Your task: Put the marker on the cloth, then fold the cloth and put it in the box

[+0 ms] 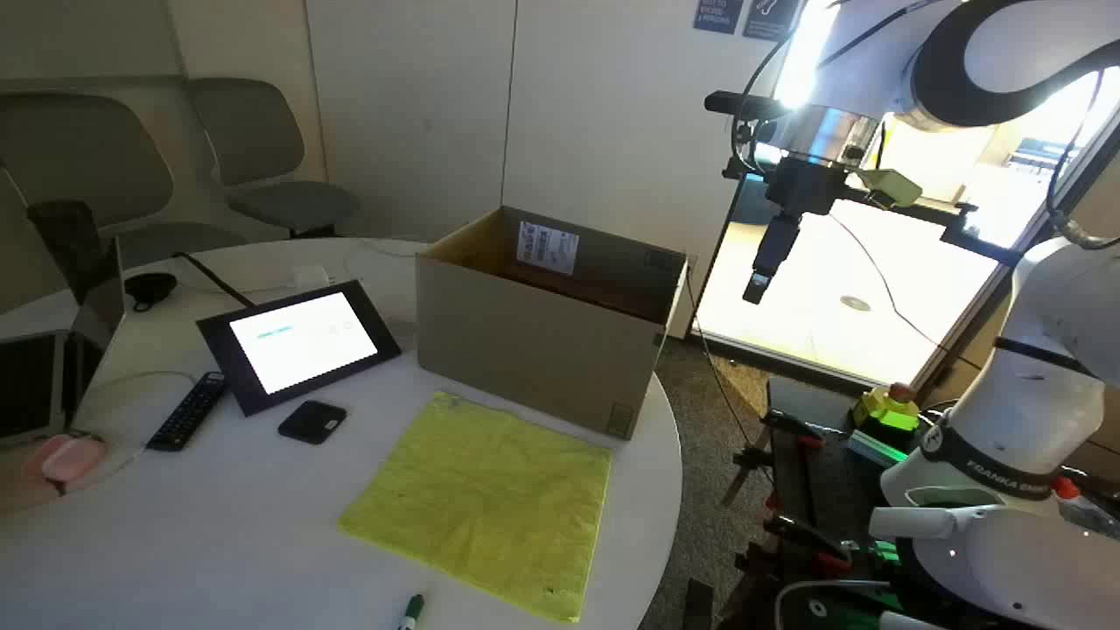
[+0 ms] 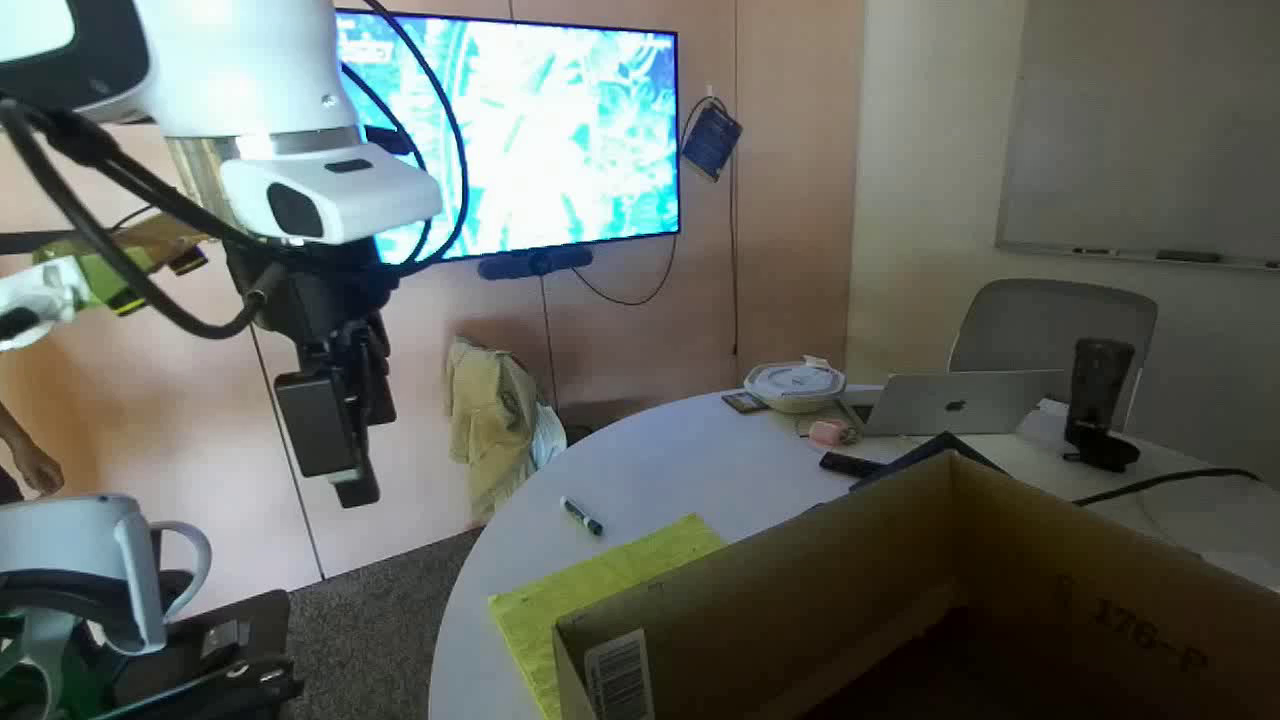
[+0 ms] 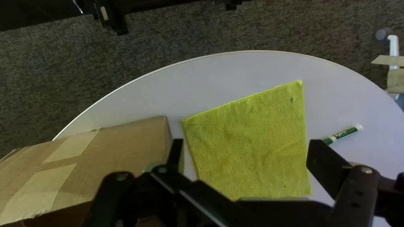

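The yellow-green cloth [image 1: 490, 499] lies flat and unfolded on the table, in front of the box. It also shows in the wrist view [image 3: 252, 119] and is partly hidden by the box in an exterior view [image 2: 615, 570]. The green-and-white marker [image 3: 343, 133] lies on the table beside the cloth, apart from it; it shows in both exterior views [image 1: 409, 612] [image 2: 582, 517]. The brown cardboard box [image 1: 534, 346] stands open-topped beside the cloth, its white label on an inner wall. My gripper [image 3: 246, 142] is open and empty, high above the table.
A black-framed tablet [image 1: 302, 341], a black remote [image 1: 188, 409], a small black block [image 1: 312, 422], a pink case [image 1: 70, 459] and a laptop [image 1: 35, 376] are on the round white table [image 1: 262, 525]. A white lidded container [image 2: 795, 385] stands at its far side.
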`<state>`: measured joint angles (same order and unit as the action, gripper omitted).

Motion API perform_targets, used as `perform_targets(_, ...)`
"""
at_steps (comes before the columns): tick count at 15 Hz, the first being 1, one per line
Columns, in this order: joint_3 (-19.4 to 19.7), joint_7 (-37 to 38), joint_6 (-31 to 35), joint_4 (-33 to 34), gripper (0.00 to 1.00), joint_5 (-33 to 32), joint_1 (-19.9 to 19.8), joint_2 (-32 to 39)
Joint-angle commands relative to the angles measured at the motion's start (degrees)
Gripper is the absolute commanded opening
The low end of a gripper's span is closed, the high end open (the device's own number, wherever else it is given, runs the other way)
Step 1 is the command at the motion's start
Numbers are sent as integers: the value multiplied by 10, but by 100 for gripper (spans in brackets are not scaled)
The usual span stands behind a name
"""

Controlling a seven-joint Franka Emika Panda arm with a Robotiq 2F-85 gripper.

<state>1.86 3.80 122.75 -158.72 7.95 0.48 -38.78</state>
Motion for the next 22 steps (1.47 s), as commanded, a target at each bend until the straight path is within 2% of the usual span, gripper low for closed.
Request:
perform_targets(1, -3, -2, -2, 1, 100, 2, -4, 0)
perform_targets(7, -10, 3, -3, 14, 100, -1, -3, 11)
perform_targets(12, -33, 2, 0, 67, 100, -2, 14, 65)
perform_targets(16, -60, 4, 4, 143, 100, -11, 28, 145)
perform_targets(22, -114, 65, 17, 309, 100, -7, 55, 306)
